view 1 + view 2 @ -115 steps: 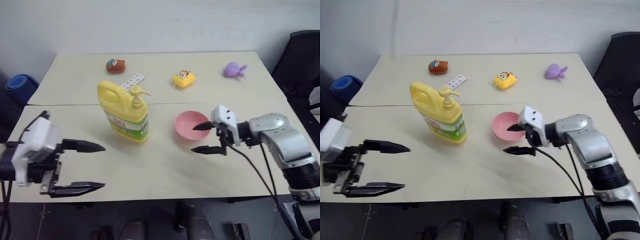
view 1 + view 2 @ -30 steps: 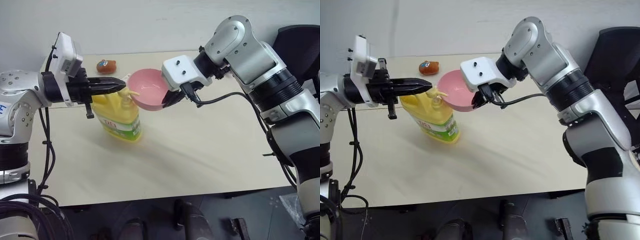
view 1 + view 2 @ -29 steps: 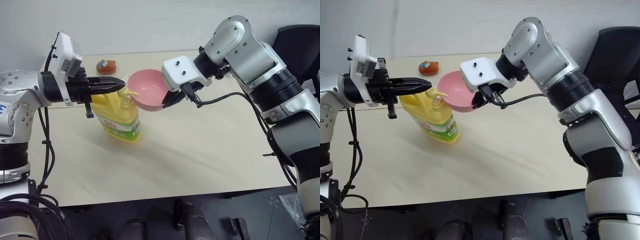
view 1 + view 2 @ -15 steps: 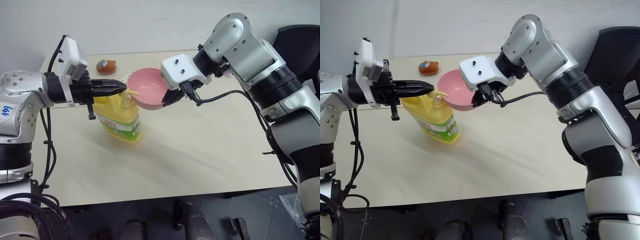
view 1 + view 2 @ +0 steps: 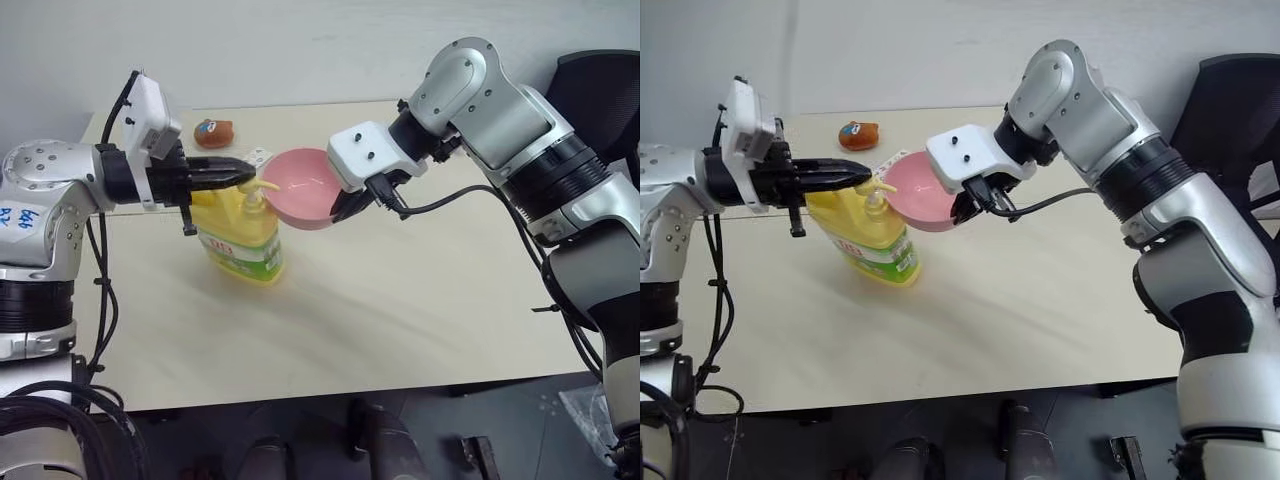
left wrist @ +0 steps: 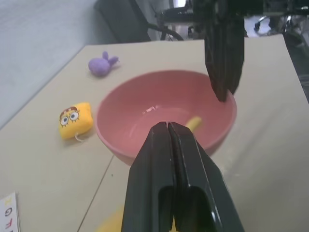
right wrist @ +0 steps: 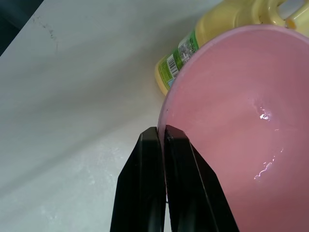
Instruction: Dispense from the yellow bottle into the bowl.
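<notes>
Right pincer (image 5: 962, 212) clamps bowl (image 5: 915, 195) rim | beside yellow bottle (image 5: 865, 236)

The pink bowl (image 7: 231, 121) looks like smooth, glossy plastic. The yellow bottle (image 5: 240, 235) is glossy plastic with a printed label. The worktop (image 5: 400, 290) is matt and smooth.

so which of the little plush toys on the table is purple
The purple plush toy, farthest from the bowl; the nearer yellow plush toy has a face, and the third is orange-brown.
</notes>
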You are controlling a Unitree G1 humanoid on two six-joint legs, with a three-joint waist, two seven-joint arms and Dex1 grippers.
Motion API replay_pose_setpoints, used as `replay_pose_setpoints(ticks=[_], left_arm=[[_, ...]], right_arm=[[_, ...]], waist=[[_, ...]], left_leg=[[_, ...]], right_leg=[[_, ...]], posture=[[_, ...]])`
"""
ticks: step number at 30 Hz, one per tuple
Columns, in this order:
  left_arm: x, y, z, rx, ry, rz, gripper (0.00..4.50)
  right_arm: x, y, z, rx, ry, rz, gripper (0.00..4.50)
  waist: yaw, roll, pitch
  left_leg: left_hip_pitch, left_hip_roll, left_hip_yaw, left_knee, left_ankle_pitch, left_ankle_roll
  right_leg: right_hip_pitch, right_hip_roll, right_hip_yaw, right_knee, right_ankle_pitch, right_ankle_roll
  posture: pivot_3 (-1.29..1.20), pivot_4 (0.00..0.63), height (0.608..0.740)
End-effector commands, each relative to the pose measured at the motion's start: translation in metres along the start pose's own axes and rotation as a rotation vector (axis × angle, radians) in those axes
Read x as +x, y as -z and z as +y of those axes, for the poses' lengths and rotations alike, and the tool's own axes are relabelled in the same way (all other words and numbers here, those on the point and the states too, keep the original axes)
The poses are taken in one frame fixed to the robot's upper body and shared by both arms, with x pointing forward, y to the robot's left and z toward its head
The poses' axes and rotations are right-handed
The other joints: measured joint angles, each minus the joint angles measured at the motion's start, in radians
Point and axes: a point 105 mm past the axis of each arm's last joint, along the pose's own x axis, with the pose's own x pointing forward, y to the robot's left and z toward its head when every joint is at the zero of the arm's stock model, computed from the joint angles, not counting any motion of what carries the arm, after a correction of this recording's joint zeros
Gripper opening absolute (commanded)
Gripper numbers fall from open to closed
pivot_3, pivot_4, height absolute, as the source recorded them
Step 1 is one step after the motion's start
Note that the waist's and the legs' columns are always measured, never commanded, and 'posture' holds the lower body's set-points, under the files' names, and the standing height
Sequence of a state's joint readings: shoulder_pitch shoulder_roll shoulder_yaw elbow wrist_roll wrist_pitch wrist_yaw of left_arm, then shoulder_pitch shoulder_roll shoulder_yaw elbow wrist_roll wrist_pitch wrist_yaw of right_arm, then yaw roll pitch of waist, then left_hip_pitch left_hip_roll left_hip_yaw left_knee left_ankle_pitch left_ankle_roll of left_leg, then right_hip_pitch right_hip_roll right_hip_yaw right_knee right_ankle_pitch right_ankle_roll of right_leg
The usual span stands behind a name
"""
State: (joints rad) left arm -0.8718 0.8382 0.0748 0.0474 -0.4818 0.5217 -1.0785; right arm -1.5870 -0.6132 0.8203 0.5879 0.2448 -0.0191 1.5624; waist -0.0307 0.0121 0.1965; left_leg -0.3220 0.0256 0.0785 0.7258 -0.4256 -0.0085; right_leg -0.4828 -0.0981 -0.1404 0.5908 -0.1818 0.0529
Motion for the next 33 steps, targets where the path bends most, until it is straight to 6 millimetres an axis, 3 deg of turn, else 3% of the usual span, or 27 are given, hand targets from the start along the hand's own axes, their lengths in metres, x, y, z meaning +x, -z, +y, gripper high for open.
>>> replay_pose_setpoints(ticks=[1,9,22,33], left_arm=[[-0.004,-0.009,0.005,0.06,-0.027,0.006,0.04],[-0.005,0.0,0.002,0.07,-0.011,0.038,0.04],[0.001,0.031,-0.003,0.207,0.024,0.186,0.04],[0.005,0.048,-0.012,0.237,0.063,0.226,0.04]], right_arm=[[-0.014,-0.018,-0.003,-0.066,-0.014,-0.009,0.0],[-0.013,-0.018,-0.002,-0.061,-0.021,-0.011,0.0],[-0.012,-0.018,-0.003,-0.047,-0.027,-0.012,0.0],[-0.009,-0.029,-0.005,-0.061,-0.038,-0.036,0.0]], waist=[[-0.003,0.0,0.0],[-0.001,0.0,0.0],[0.0,0.0,0.0],[0.001,-0.001,-0.001]], left_leg=[[0.0,0.0,0.0,0.0,0.0,0.0],[0.0,0.001,0.0,0.0,0.0,0.0],[0.001,0.001,0.001,0.0,0.0,0.0],[0.004,0.001,0.003,0.0,0.0,0.0]], right_leg=[[0.0,0.0,0.0,0.0,0.0,0.0],[-0.001,0.001,0.0,0.0,0.0,0.0],[0.0,0.001,0.001,0.0,0.0,-0.001],[0.002,0.001,0.002,0.001,0.001,-0.001]], posture=[[0.0,0.15,0.74],[0.0,0.15,0.74],[0.0,0.15,0.74],[0.0,0.15,0.74]])
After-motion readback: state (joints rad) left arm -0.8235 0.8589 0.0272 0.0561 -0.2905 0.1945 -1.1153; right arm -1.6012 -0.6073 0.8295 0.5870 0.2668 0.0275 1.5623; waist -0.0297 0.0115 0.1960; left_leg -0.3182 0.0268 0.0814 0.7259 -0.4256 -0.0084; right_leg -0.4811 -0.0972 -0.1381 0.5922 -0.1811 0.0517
